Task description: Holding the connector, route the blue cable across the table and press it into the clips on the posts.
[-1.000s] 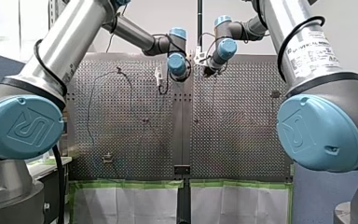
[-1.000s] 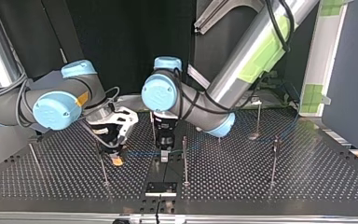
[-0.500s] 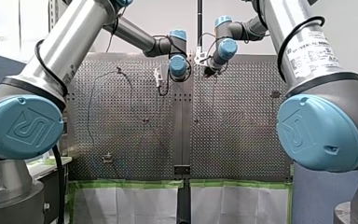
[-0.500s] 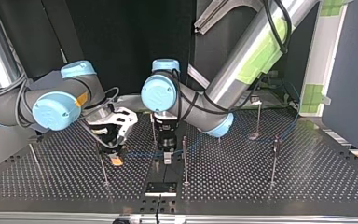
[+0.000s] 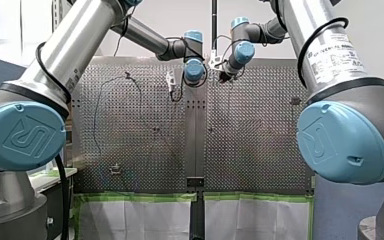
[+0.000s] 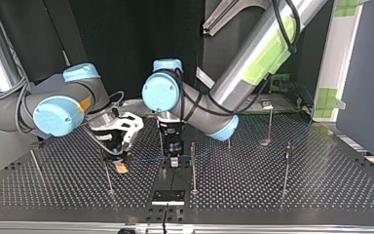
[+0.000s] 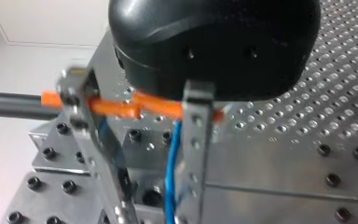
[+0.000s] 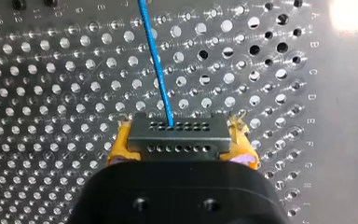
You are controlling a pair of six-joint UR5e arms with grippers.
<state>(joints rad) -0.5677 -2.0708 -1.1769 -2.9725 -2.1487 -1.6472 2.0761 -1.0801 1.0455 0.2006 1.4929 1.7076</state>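
Movement over the last second was slight: my left gripper [image 6: 174, 157] had edged toward the top view's left, just beside the near post [image 6: 193, 168]; its metal fingers [image 7: 196, 140] stood apart, the blue cable [image 7: 171, 168] running loose between them; my right gripper [image 8: 181, 140] had kept its place, yellow pads clamped on the connector [image 8: 177, 133] low over the table [image 6: 282, 204]; pressing into that post's clip looked close, not yet done.
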